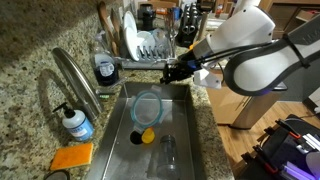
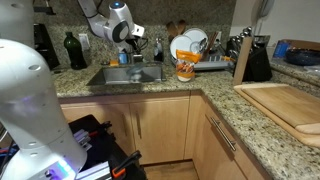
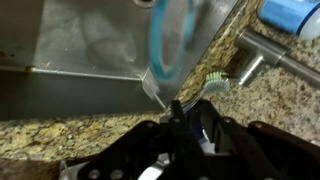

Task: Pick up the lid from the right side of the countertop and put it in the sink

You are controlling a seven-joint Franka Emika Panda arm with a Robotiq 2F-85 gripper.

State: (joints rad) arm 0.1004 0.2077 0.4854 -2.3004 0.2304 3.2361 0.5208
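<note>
The lid (image 1: 147, 108) is clear with a blue rim and is falling into the steel sink (image 1: 185, 125). The wrist view shows it edge-on (image 3: 165, 40) against the sink floor. My gripper (image 1: 172, 70) hovers over the far end of the sink, apart from the lid. In the wrist view its fingers (image 3: 180, 108) are over the granite rim, slightly open with nothing between them. In an exterior view the arm reaches over the sink (image 2: 125, 75) with the gripper (image 2: 127, 45) above the basin.
A yellow object (image 1: 147, 135) and a glass (image 1: 168, 150) lie in the sink. A faucet (image 1: 75, 75), soap bottle (image 1: 77, 122), orange sponge (image 1: 72, 157) and dish rack with plates (image 1: 150, 45) surround it. A teal-bristled brush (image 3: 215, 82) lies on the granite.
</note>
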